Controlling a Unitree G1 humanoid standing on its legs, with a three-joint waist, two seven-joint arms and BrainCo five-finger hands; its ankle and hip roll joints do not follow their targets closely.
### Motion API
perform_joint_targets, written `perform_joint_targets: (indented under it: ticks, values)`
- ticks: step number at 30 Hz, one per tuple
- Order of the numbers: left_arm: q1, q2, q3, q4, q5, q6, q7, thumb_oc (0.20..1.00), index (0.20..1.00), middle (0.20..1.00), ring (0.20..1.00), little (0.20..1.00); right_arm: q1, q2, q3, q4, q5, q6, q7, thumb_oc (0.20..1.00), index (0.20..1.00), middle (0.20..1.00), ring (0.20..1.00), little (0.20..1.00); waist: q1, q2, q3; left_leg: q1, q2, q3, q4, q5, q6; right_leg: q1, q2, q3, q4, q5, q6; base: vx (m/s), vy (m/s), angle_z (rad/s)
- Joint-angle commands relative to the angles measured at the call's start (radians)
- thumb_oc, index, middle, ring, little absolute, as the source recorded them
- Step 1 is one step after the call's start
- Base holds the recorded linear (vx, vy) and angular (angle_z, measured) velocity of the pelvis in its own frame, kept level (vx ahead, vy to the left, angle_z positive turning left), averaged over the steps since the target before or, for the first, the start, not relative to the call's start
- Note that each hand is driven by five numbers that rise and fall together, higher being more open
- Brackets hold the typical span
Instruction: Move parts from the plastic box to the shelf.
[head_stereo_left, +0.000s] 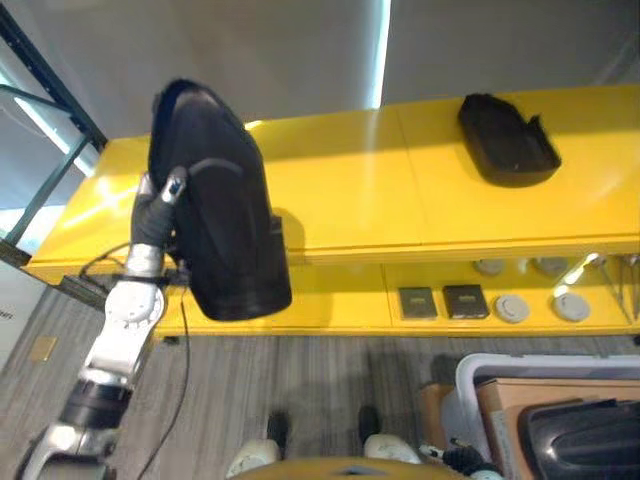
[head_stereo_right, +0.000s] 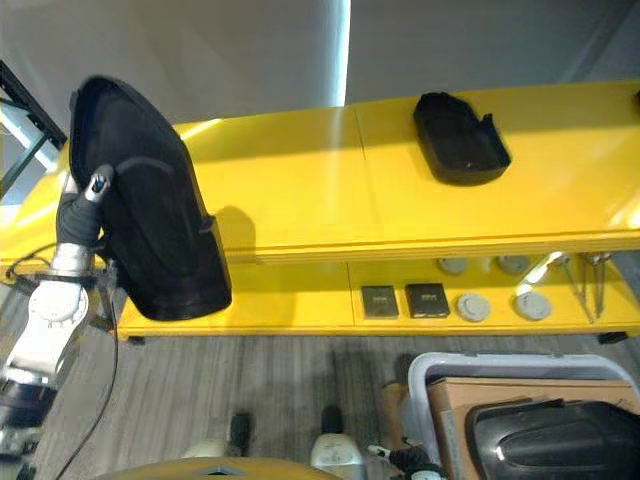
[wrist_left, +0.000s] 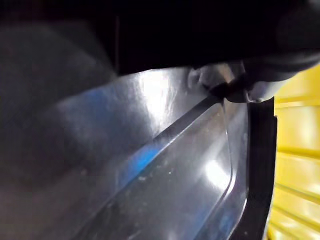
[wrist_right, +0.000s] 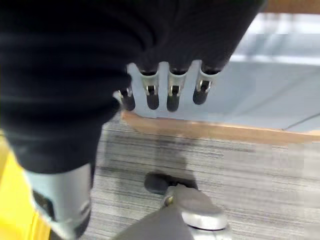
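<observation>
The fingers (head_stereo_left: 176, 186) of the left hand (head_stereo_left: 158, 212) curl round the edge of a large black moulded part (head_stereo_left: 222, 215) and hold it upright, at about nine o'clock in the head views, over the left end of the yellow shelf (head_stereo_left: 350, 190). In the left wrist view a finger (wrist_left: 220, 82) presses on the part's glossy inner face beside a raised ridge, so the grip looks like a pinch on the rim rather than a wrap round the body. The part's lower end hangs in front of the shelf's front edge, near the lower tier, and the top tier behind it is bare. To do this step well, the arm would best carry the part farther in over the top tier, tip it down until its broad face lies flat, and only then ease the grip; letting go while it stands on end risks it toppling off the front. A second black part (head_stereo_left: 506, 140) already lies on the top tier at about one o'clock, well apart. On the lower tier sit two dark square pieces (head_stereo_left: 441, 301) and some grey round discs (head_stereo_left: 511, 307). At about five o'clock the plastic box (head_stereo_right: 430, 375) stands on the floor with another black part (head_stereo_right: 560, 440) in it. The right hand (wrist_right: 165, 75) hangs near the box wall, its fingers (wrist_right: 173, 95) straight and holding nothing.
</observation>
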Motion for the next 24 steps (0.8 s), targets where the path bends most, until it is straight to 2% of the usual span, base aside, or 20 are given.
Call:
perform_joint_targets:
  ticks: [1,3,6,7,10,11,12,13,15,17,19,20,21,24]
  values:
    - [-0.057,0.045,0.073,0.006,-0.079,-0.044,0.036,0.2,0.2,0.2,0.2,0.2,0.031,0.004,0.008,0.004,-0.003,-0.015,-0.026,1.0,1.0,1.0,1.0,1.0,-0.035,-0.011,-0.014,0.032,-0.014,0.04,-0.002,0.012,0.009,0.035,-0.021,0.041,0.012,-0.073,0.079,0.13,0.116,-0.7]
    - [-0.078,0.072,0.065,0.064,-0.114,-0.045,0.022,0.2,0.2,0.2,0.2,0.2,0.03,0.007,-0.003,-0.006,0.004,-0.015,-0.031,1.0,1.0,1.0,1.0,1.0,-0.046,-0.005,-0.01,0.049,-0.014,0.087,-0.002,0.002,0.011,0.034,-0.029,0.068,0.006,-0.063,0.086,0.1,0.133,-0.66]
    - [-0.154,0.115,0.032,0.177,-0.184,-0.036,0.015,0.2,0.2,0.2,0.2,0.2,0.018,0.004,0.043,-0.059,-0.059,-0.015,-0.043,1.0,1.0,1.0,1.0,1.0,-0.076,0.0,0.01,0.029,-0.018,0.133,-0.002,0.0,0.012,-0.013,-0.038,0.104,0.005,-0.039,0.095,-0.04,0.12,-0.67]
    - [-0.202,0.115,0.014,0.242,-0.25,-0.039,0.011,0.2,0.2,0.2,0.2,0.2,0.011,0.005,0.049,-0.06,-0.06,-0.008,-0.045,1.0,1.0,1.0,1.0,1.0,-0.094,0.0,0.021,0.012,-0.016,0.154,-0.002,0.001,0.01,-0.05,-0.038,0.114,0.002,-0.026,0.1,-0.07,0.068,-0.43]
    - [-0.244,0.123,-0.006,0.306,-0.311,-0.036,-0.001,0.2,0.2,0.2,0.2,0.2,0.001,0.009,0.062,-0.059,-0.072,-0.004,-0.046,1.0,1.0,1.0,1.0,1.0,-0.102,0.0,0.027,-0.008,-0.013,0.173,-0.002,0.004,0.008,-0.087,-0.033,0.126,0.002,-0.015,0.104,-0.05,0.023,-0.21]
    - [-0.295,0.105,-0.034,0.354,-0.392,-0.036,0.0,0.2,0.2,0.2,0.2,0.2,-0.01,0.011,0.075,-0.056,-0.074,0.001,-0.048,1.0,1.0,1.0,1.0,1.0,-0.113,-0.003,0.036,-0.025,-0.012,0.179,-0.002,0.007,0.008,-0.112,-0.032,0.133,0.002,-0.006,0.109,-0.06,-0.003,-0.39]
    - [-0.336,0.12,-0.057,0.396,-0.405,-0.033,-0.006,0.2,0.2,0.2,0.2,0.2,-0.019,0.013,0.082,-0.057,-0.075,0.004,-0.051,1.0,1.0,1.0,1.0,1.0,-0.113,-0.002,0.035,-0.037,-0.01,0.184,-0.002,0.009,0.007,-0.129,-0.03,0.137,0.002,-0.003,0.11,-0.08,-0.026,-0.42]
    - [-0.455,0.183,-0.11,0.486,-0.448,-0.029,-0.008,0.2,0.2,0.2,0.2,0.2,-0.047,0.004,0.123,-0.077,-0.098,0.007,-0.059,1.0,1.0,1.0,1.0,1.0,-0.125,-0.004,0.044,-0.063,-0.009,0.192,-0.002,0.017,0.005,-0.166,-0.025,0.149,0.002,0.008,0.113,-0.06,-0.025,-0.2]
    - [-0.557,0.239,-0.16,0.617,-0.504,-0.01,-0.031,0.2,0.2,0.2,0.2,0.2,-0.064,-0.004,0.187,-0.111,-0.146,0.005,-0.056,1.0,1.0,1.0,1.0,1.0,-0.139,-0.012,0.06,-0.091,-0.006,0.204,-0.002,0.025,0.003,-0.203,-0.017,0.169,0.002,0.022,0.118,-0.06,-0.029,-0.16]
    - [-0.592,0.262,-0.184,0.647,-0.514,-0.005,-0.042,0.2,0.2,0.2,0.2,0.2,-0.072,-0.002,0.195,-0.114,-0.148,0.007,-0.056,1.0,1.0,1.0,1.0,1.0,-0.139,-0.015,0.063,-0.1,-0.005,0.208,-0.002,0.028,0.002,-0.214,-0.014,0.173,0.002,0.027,0.118,-0.03,-0.029,-0.15]
    - [-0.699,0.304,-0.25,0.761,-0.53,0.023,-0.068,0.2,0.2,0.2,0.2,0.2,-0.093,-0.005,0.221,-0.104,-0.149,0.01,-0.055,1.0,1.0,1.0,1.0,1.0,-0.146,-0.018,0.084,-0.129,-0.002,0.212,-0.002,0.038,-0.001,-0.247,-0.01,0.178,0.002,0.038,0.121,-0.03,-0.05,-0.27]
    - [-0.704,0.304,-0.254,0.764,-0.532,0.022,-0.07,0.2,0.2,0.2,0.2,0.2,-0.094,-0.003,0.219,-0.103,-0.149,0.01,-0.055,1.0,1.0,1.0,1.0,1.0,-0.144,-0.019,0.084,-0.131,-0.002,0.212,-0.002,0.038,-0.001,-0.249,-0.01,0.178,0.002,0.038,0.12,-0.02,-0.05,-0.17]
    - [-0.766,0.336,-0.299,0.849,-0.523,0.048,-0.095,0.2,0.2,0.2,0.2,0.2,-0.106,-0.012,0.252,-0.109,-0.171,0.008,-0.056,1.0,1.0,1.0,1.0,1.0,-0.148,-0.016,0.095,-0.148,-0.001,0.211,-0.002,0.045,-0.003,-0.268,-0.006,0.181,0.002,0.044,0.121,-0.01,-0.036,-0.07]
    - [-0.843,0.351,-0.352,0.966,-0.51,0.076,-0.113,0.2,0.2,0.2,0.2,0.2,-0.126,-0.013,0.272,-0.107,-0.179,0.008,-0.058,1.0,1.0,1.0,1.0,1.0,-0.148,-0.017,0.106,-0.169,-0.001,0.21,-0.002,0.051,-0.005,-0.289,-0.005,0.184,0.002,0.05,0.121,0.0,-0.03,-0.07]
